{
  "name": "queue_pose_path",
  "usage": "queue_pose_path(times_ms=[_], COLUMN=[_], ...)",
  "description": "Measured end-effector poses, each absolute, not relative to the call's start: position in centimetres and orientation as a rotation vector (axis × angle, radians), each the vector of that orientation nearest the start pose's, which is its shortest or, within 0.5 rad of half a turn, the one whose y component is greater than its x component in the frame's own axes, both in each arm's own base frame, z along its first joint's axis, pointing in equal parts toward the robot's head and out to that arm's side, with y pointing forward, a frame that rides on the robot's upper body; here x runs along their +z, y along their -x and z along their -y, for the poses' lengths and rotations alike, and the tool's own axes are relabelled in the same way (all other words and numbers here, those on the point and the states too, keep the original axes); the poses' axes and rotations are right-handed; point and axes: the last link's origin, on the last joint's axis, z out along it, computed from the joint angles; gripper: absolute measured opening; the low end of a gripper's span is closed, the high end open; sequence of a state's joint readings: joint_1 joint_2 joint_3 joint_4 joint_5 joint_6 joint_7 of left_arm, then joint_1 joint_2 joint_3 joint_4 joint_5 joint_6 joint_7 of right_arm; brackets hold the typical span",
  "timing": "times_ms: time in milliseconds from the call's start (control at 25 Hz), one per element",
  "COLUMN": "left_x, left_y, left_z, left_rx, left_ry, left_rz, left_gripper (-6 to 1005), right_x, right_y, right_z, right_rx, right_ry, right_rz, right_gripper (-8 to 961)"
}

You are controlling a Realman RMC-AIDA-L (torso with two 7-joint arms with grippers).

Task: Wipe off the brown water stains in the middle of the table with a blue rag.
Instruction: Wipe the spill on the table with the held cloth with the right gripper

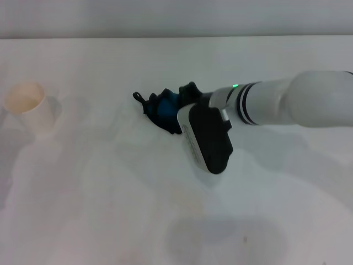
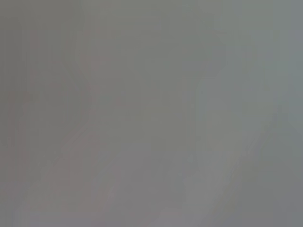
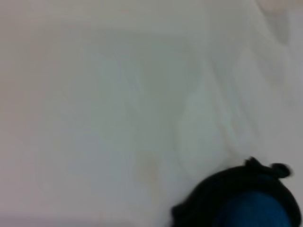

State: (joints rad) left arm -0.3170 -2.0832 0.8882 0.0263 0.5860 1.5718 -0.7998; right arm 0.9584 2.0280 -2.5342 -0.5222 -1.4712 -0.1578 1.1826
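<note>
Head view, nearest band of the table (image 1: 83, 232): plain white top, with one faint tan-brown smear (image 1: 185, 201) just visible near centre; its edges are too pale to trace. That is the only trace of the brown water stains I can make out, and its true extent cannot be judged.

Middle band: one arm in view, the right, entering from the right side. Right gripper (image 1: 175, 113) sits low over the table centre, its black-and-white wrist housing nearer the camera. One blue rag (image 1: 164, 107), bunched, teal with black edging, lies at the gripper tip; a small black loop sticks out on its left. The fingers are hidden by the housing and the cloth, so I cannot tell whether they are spread or pinching the rag.

Right wrist view: same rag (image 3: 251, 208) over white tabletop, one pale brownish fleck (image 3: 150, 171) beside it.

Far left: one cream paper cup (image 1: 27, 105), upright, well apart from the rag.

Left wrist view: uniform grey, nothing readable. Left gripper not seen.
</note>
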Motion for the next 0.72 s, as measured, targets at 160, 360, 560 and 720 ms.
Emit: queue_pose_path(times_ms=[160,360,560,720], left_x=[2.9,3.1,3.2,3.5], left_y=[34.5,34.7,35.0,35.2], left_z=[-26.9,-26.7,-26.4,-26.1], left_rx=[-1.266,-1.264,-1.259,-1.258], left_ry=[1.413,1.404,1.391,1.369], left_rz=[0.779,0.777,0.780,0.774], left_gripper=[888,888,888,888], right_x=[-16.0,-18.2,-19.6,-20.0], right_y=[-18.1,-16.8,-15.2,-14.8], right_z=[-38.3,-34.5,-31.0,-29.1], right_rx=[-0.500,-0.383,-0.254,-0.192], right_ry=[2.487,2.544,2.600,2.665], right_rz=[1.049,1.159,1.224,1.236], right_gripper=[71,67,66,65])
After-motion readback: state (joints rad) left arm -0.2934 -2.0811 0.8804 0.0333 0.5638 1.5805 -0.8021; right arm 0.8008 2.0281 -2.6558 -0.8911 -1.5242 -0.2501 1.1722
